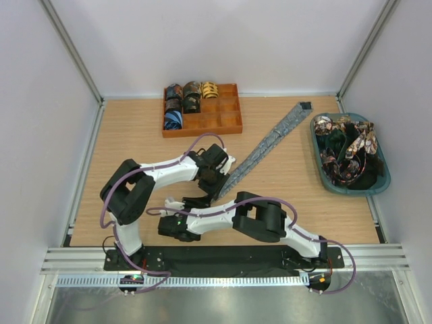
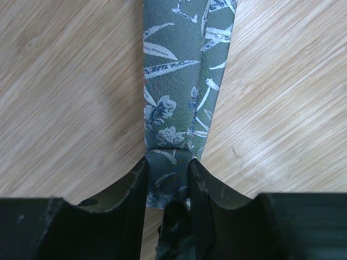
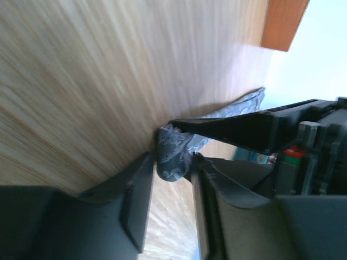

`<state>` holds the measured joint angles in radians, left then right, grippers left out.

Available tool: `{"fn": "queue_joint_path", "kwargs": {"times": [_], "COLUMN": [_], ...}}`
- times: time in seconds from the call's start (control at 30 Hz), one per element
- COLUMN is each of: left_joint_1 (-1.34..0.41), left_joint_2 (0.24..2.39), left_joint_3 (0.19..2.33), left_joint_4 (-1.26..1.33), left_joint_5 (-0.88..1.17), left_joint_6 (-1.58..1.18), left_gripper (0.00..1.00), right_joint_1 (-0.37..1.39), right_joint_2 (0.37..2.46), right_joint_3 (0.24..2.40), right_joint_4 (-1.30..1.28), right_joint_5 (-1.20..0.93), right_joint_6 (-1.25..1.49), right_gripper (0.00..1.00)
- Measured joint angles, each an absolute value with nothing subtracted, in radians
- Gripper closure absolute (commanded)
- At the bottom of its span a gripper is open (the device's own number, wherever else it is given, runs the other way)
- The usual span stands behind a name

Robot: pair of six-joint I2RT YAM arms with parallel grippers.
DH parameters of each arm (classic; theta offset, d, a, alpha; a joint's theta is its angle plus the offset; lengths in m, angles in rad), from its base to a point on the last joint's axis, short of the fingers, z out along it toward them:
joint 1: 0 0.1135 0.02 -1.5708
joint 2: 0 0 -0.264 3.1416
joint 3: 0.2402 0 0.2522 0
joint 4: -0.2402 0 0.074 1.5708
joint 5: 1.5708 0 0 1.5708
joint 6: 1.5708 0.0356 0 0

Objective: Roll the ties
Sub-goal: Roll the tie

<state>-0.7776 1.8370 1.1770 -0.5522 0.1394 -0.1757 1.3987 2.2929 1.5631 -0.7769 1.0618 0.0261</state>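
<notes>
A pinch by left hand (image 2: 168, 162) holds, and right hand (image 3: 172, 160) is closing on, the grey-blue leaf-print fabric tie (image 2: 173, 81) by its end for rolling.

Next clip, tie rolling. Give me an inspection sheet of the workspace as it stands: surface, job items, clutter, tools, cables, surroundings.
Surface: light wooden table, no spills seen.
Job's things: one grey-blue tie laid out diagonally, its near end at the tools; rolled ties in the orange tray at the far side; loose ties heaped in the teal bin on the right.
Clutter: nothing seen.
Tools: left tool shut on the grey-blue tie; right tool brackets a small rolled part of it, grip unclear in the blur.
Cables: purple cables run along both arms.
Surroundings: white walls with metal frame posts.
</notes>
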Motion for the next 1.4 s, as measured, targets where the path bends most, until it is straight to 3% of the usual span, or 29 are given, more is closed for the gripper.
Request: {"fn": "queue_joint_path", "kwargs": {"times": [0.1,0.2,0.4,0.9,1.23,1.4], "left_joint_1": [-0.778,-0.779,-0.779,-0.745,-0.612,-0.586], "left_joint_2": [1.837,1.837,1.832,1.717,1.408,1.335], "left_joint_3": [1.178,1.179,1.182,1.27,1.006,0.924], "left_joint_4": [-0.559,-0.563,-0.57,-0.502,-0.272,-0.206], "left_joint_5": [0.141,0.139,0.131,0.093,0.016,-0.039], "left_joint_6": [-0.176,-0.176,-0.176,-0.184,-0.296,-0.346], "left_gripper": [0.65,0.55,0.45,0.32,0.23,0.07], "right_joint_1": [1.394,1.388,1.377,1.366,1.322,1.267], "right_joint_2": [2.308,2.322,2.323,2.213,2.0,1.881], "right_joint_3": [1.572,1.58,1.58,1.468,1.289,1.18], "right_joint_4": [-0.797,-0.814,-0.828,-0.695,-0.495,-0.389], "right_joint_5": [1.063,1.063,1.062,0.979,0.732,0.557], "right_joint_6": [0.038,0.052,0.064,0.082,0.09,0.101], "right_gripper": [0.7,0.8,0.88,0.91,0.92,0.91]}}
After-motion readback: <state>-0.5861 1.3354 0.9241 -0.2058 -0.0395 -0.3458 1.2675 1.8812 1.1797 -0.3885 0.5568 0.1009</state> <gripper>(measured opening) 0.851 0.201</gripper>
